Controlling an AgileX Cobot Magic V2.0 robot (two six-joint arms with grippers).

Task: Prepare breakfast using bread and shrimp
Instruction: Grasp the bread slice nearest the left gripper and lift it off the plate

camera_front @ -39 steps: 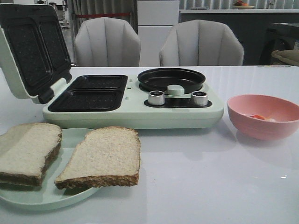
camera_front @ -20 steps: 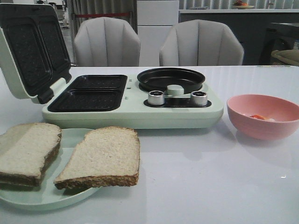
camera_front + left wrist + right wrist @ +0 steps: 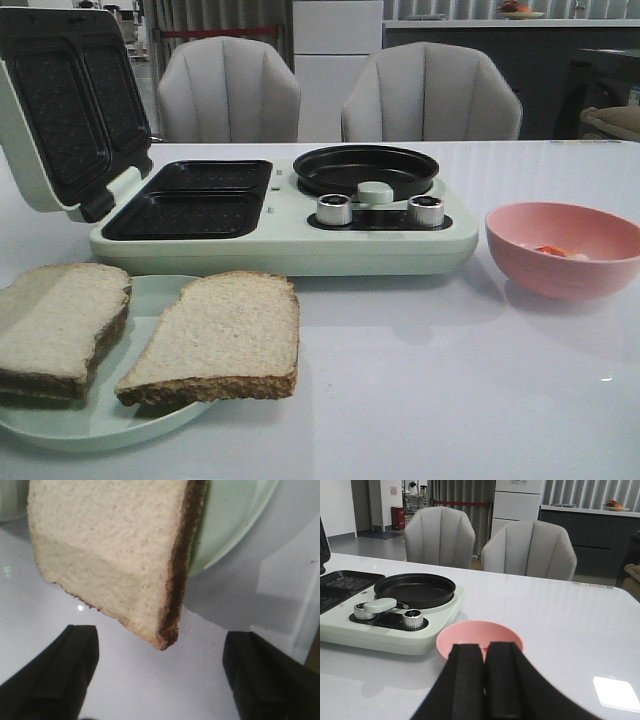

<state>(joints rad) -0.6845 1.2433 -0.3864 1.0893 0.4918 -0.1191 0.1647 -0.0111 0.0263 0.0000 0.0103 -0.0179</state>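
Though half-hidden: one shrimp, two bread slices.

Front view faces low across the table; left wrist looks closely down, right wrist seemingly forward over it.

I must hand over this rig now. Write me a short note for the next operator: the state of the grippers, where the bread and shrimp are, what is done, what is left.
Left gripper: open, holding nothing, just short of the corner of one bread slice.
Right gripper: shut, empty, aimed at the pink bowl.
Bread: both slices lie on the pale green plate.
Shrimp: in the pink bowl.
Done: breakfast maker lid is open; grill plates and round pan are bare.
Left: bread to the grill plates, shrimp to the pan.
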